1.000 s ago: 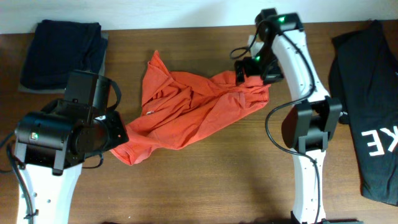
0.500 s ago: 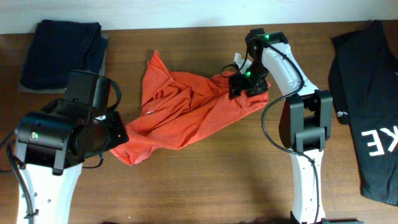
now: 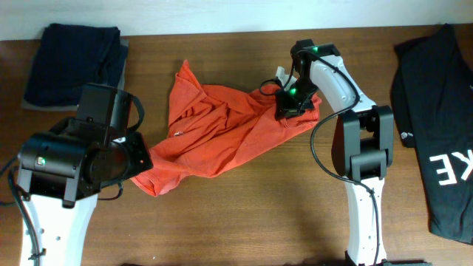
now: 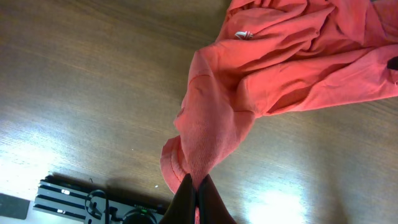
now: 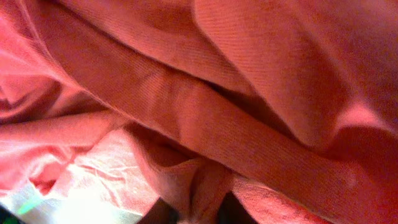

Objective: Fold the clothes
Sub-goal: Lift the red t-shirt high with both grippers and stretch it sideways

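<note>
Overhead view, holdings listed by size. Table [image 3: 244,214]: brown wood, bears everything below. Shirt [image 3: 222,133]: red-orange, crumpled in a loose diagonal heap that spans from the left claw to the right claw, with no lettering in sight. Black tee [image 3: 436,148]: well apart on the right claw's outer side and not touched. Navy pile [image 3: 70,63]: folded, beyond the left claw toward the table's far edge, apart from the shirt. Left claw [image 4: 194,183]: pressed together on a gathered end of the shirt, which runs forward and away from its tips. Right claw [image 5: 196,214]: a thick fold of shirt sits between its tips, and it reads as pinching that fold, with layered cloth filling everything ahead of it. Label [image 4: 244,35]: small and white, a short way ahead of the left claw, likely marking the collar. Step judged in hand: securing two ends so the shirt can be drawn flat. To do it well, each claw should hold one edge layer rather than a bunch. The ends should be drawn apart evenly and low. The pull should be eased if folds drag with it.
</note>
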Controlling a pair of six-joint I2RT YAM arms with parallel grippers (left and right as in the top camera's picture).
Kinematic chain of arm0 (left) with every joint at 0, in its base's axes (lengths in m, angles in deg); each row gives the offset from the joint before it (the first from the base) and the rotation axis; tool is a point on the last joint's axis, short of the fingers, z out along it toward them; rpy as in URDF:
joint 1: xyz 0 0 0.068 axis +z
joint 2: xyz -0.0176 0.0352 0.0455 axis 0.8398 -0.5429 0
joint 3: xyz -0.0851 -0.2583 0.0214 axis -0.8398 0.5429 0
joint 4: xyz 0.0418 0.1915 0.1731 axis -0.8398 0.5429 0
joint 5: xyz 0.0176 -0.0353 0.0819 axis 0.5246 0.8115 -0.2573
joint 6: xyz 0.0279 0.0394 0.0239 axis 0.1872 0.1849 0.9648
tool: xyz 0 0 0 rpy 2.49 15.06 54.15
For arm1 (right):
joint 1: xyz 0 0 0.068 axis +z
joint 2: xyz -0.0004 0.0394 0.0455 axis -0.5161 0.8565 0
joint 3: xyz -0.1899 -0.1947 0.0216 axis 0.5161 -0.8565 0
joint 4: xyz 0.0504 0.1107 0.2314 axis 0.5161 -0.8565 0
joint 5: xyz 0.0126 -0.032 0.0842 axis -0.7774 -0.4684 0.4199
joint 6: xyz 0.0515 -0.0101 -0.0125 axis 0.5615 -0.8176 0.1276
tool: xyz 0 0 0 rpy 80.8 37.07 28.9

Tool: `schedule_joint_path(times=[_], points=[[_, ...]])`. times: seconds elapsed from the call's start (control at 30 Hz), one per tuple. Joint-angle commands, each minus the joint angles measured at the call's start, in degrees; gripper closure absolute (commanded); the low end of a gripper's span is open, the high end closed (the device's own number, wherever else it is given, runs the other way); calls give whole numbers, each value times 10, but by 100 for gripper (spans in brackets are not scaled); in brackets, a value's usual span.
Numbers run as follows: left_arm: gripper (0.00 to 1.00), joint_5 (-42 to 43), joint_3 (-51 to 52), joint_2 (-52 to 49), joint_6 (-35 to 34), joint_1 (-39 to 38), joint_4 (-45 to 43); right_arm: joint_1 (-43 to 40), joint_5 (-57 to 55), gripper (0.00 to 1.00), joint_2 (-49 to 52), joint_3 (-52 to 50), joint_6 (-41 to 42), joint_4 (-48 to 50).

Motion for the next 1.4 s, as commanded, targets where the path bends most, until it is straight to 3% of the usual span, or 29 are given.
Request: schedule_joint_path(times=[0.0, 0.27, 0.57, 0.67, 1.13, 1.37], points=[[99, -9, 1, -1, 12, 3, -5, -7, -13, 96, 0, 25, 22, -7], [100, -9, 1, -1, 38, 3, -64, -33, -13, 96, -20, 145, 30, -78], [99, -9, -49, -1, 72, 3, -152, -81, -17, 96, -66, 432, 41, -226], [99, -24, -87, -1, 82, 3, -165, -93, -60, 96, -101, 505, 80, -239], [99, -23, -304, -1, 118, -16, -125, -94, -126, 96, -371, 512, 123, -239], [99, -9, -335, -8, 119, -16, -141, -95, -143, 96, -424, 512, 134, -239]])
